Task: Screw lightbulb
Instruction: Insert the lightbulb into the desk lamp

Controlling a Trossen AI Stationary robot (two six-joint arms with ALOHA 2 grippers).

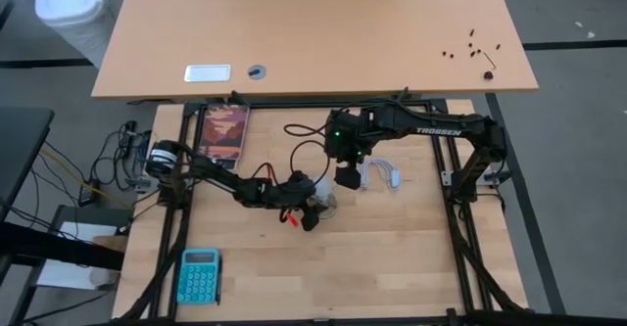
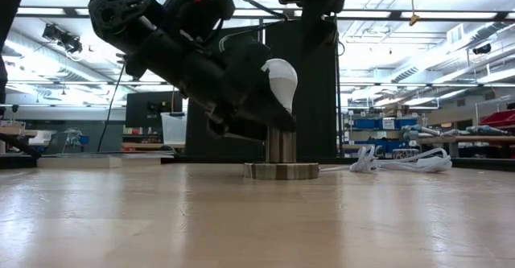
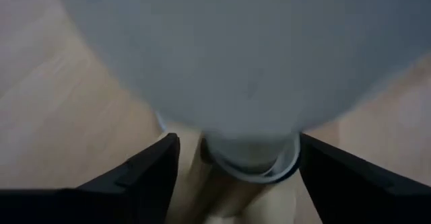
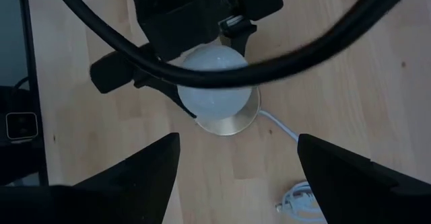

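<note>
While the lightbulb (image 2: 280, 81), light and fragile, sits in the socket (image 2: 281, 160) mid-frame, left gripper (image 1: 312, 209) jaws flank it apart; right gripper (image 1: 346, 176) jaws hover open above.

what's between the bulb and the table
The metal socket on its round base; the low view shows the lightbulb standing in it.

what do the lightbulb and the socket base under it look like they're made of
Lightbulb: matte white, frosted glass or plastic; its even, dull surface leaves that open. Socket base: likely metal, a brushed silvery disc and short sleeve with a soft sheen. Table: light wood with visible grain.
</note>
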